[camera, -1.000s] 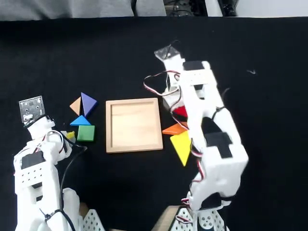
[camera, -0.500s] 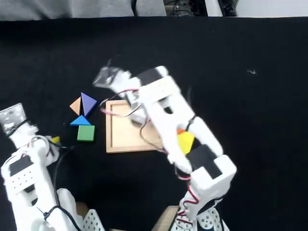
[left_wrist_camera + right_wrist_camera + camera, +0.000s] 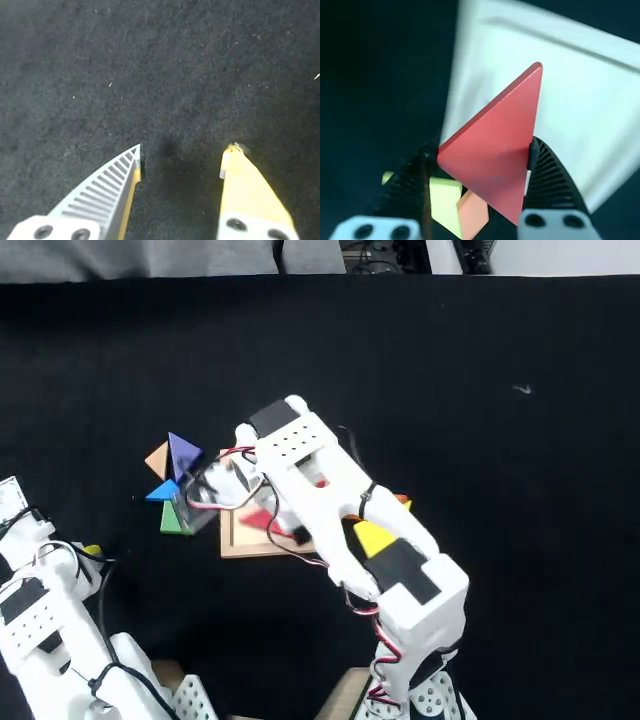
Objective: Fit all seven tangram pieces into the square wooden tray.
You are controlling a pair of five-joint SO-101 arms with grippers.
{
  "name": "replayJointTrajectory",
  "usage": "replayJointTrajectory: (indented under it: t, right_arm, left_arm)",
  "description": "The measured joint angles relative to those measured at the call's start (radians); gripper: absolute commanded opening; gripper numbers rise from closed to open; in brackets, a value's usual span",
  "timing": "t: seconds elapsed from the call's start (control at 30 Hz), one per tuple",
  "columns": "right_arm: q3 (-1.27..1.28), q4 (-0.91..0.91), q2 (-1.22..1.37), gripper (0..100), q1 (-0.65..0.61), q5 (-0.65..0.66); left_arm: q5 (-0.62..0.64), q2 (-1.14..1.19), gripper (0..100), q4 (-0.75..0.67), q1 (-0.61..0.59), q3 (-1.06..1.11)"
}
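Observation:
My right gripper [image 3: 481, 150] is shut on a red triangle [image 3: 495, 150] and holds it tilted above the square wooden tray [image 3: 560, 90]. From above, the right gripper [image 3: 266, 523] and the red triangle [image 3: 260, 519] hang over the left part of the tray [image 3: 238, 543], most of which the arm hides. A yellow triangle [image 3: 372, 537] and an orange piece [image 3: 402, 502] lie right of the tray. Left of it sit a tan triangle [image 3: 157, 458], a purple triangle [image 3: 184, 453], a blue triangle [image 3: 162, 491] and a green square [image 3: 172, 524]. My left gripper [image 3: 185, 150] stands open over bare cloth.
The black cloth covers the whole table. The left arm [image 3: 40, 600] stands at the front left corner, well away from the pieces. The right arm's base [image 3: 415, 670] is at the front centre. Open cloth stretches across the back and right.
The right arm has swung left from the tray's right side to over the tray, carrying the red triangle. The left arm has drawn back toward the left edge.

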Motion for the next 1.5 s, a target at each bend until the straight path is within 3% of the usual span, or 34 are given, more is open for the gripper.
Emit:
replayJointTrajectory:
  t: [0.2,0.33,0.5,0.77,0.97,1.1,1.23,1.33,1.5]
  right_arm:
    - [-0.003,0.031,0.015,10.0,-0.020,0.333]
    - [-0.049,0.031,0.037,10.2,-0.021,0.423]
    - [-0.157,0.031,0.155,12.3,-0.018,0.420]
    - [-0.322,0.080,0.299,37.5,-0.018,0.333]
    - [-0.459,0.153,0.308,37.4,-0.018,0.325]
    - [-0.486,0.155,0.301,31.7,-0.018,0.235]
    - [-0.486,0.155,0.212,1.7,-0.006,0.044]
    - [-0.453,0.155,0.109,5.4,0.034,-0.133]
    - [-0.199,0.133,-0.061,1.1,0.043,-0.425]
  left_arm:
    - [0.000,0.000,26,0.000,-0.002,0.005]
    - [0.000,0.000,26,0.000,-0.002,0.005]
    - [0.015,0.000,26,0.000,-0.002,0.005]
    - [0.025,0.000,26,0.000,-0.002,0.005]
    - [0.025,0.000,26,0.000,-0.002,0.005]
    - [0.025,0.000,26,0.000,-0.002,0.005]
    - [0.025,0.000,26,0.000,-0.002,0.005]
    - [0.025,0.000,26,0.000,-0.002,0.005]
    - [0.025,0.000,26,0.000,0.002,0.005]
